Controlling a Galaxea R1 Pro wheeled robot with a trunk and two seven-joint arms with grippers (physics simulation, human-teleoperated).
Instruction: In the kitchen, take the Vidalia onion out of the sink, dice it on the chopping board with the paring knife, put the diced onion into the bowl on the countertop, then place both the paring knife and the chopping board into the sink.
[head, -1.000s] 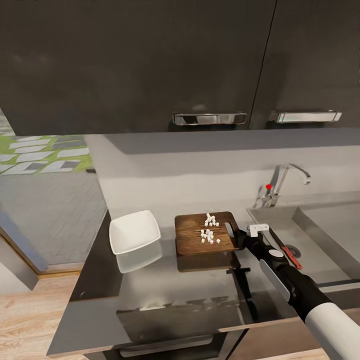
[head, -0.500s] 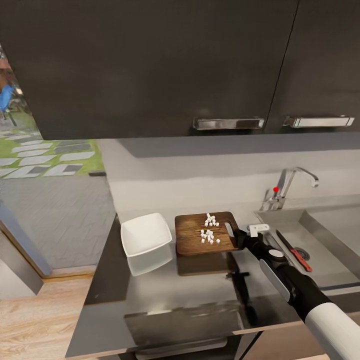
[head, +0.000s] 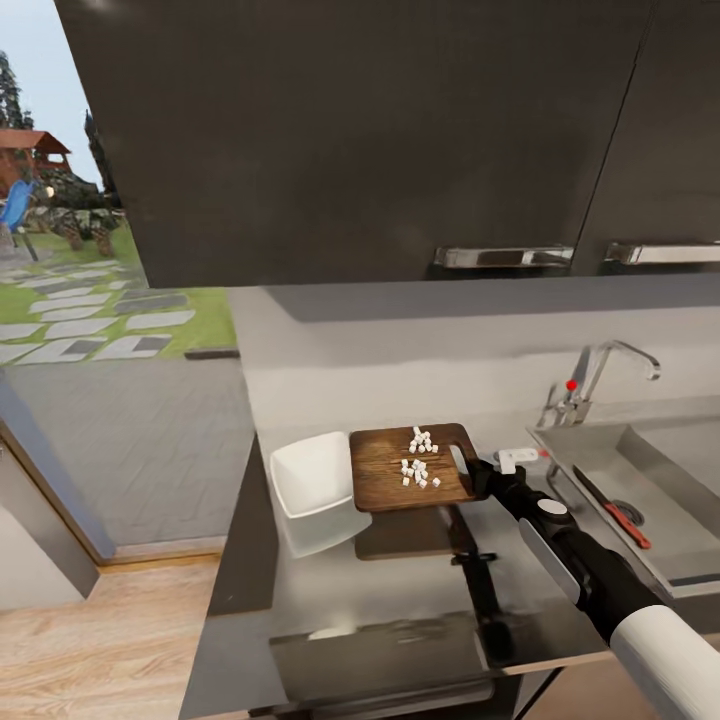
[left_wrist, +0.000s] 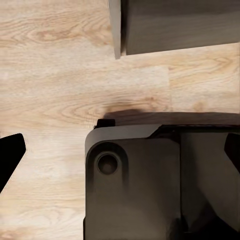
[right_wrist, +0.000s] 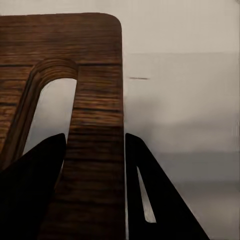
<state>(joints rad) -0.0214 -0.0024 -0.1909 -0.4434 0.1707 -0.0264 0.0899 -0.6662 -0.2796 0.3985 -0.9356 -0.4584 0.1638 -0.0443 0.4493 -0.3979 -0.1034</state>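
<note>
My right gripper (head: 479, 477) is shut on the handle end of the dark-brown chopping board (head: 385, 478) and holds it level above the grey countertop (head: 400, 590). In the right wrist view, the dark fingers (right_wrist: 150, 195) clamp the board (right_wrist: 95, 100) beside its oval hole. Several white bits of diced onion (head: 418, 462) lie on the board. The white bowl (head: 312, 482) stands just left of the board's far edge. The red-handled paring knife (head: 620, 507) lies inside the sink (head: 665, 480). My left gripper (left_wrist: 120, 152) hangs open over wooden floor.
A chrome tap (head: 600, 372) with a red knob rises behind the sink. Dark wall cabinets with metal handles (head: 500, 257) hang above the counter. The countertop ends just left of the bowl, with floor and an open view outdoors beyond. My own dark base (left_wrist: 150, 190) is below the left gripper.
The camera has swung, so the bowl, tap and sink slid rightward in the picture. The held board keeps its place in view and now sits closer to the bowl.
</note>
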